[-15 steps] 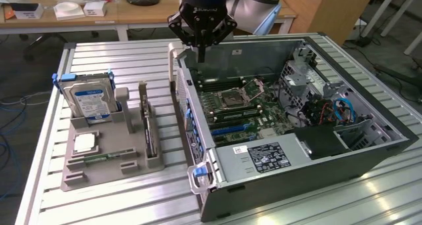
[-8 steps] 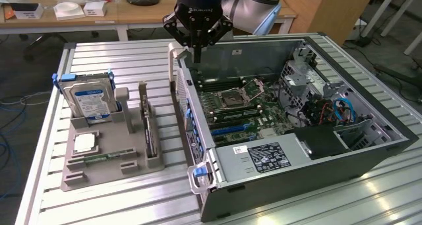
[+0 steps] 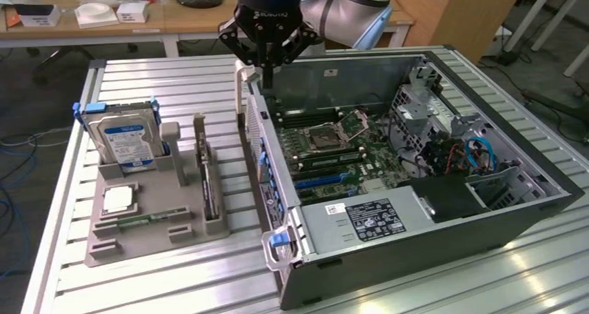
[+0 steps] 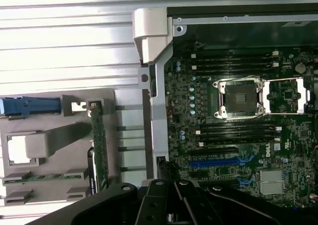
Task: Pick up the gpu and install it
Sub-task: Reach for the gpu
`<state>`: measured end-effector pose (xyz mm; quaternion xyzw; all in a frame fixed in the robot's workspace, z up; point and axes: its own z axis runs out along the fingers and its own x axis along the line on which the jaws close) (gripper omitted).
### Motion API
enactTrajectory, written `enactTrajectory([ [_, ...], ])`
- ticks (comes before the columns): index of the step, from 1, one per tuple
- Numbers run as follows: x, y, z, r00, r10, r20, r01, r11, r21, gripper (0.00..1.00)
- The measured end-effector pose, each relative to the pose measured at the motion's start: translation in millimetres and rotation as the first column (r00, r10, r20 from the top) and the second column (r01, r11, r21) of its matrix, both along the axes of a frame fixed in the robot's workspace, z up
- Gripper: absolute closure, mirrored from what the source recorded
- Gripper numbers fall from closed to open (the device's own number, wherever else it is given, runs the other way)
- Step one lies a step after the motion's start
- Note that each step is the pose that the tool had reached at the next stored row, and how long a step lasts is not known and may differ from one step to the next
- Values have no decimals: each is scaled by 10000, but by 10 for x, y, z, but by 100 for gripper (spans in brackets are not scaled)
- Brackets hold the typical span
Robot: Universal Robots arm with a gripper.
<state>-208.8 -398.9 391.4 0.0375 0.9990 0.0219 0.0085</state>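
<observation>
The gripper [image 3: 267, 67] [image 4: 171, 207] hovers over the open computer case's [image 3: 414, 252] rear corner, jaws closed and empty. The gpu [image 3: 210, 190] [image 4: 99, 145] stands edge-on in the grey holder [image 3: 152, 197] beside the case, its green board seen from above in the wrist view.

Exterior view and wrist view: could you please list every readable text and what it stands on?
"ROBOTIQ": on the end effector.
Power supply label: print too small to read.
Hard drive blue label: too small to read.
Motherboard white logo: "DELL".
</observation>
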Motion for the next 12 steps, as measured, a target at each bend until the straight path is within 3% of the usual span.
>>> enactTrajectory([
  [12,-163,0,-7,10000,-1,-42,1,10000,0,90],
])
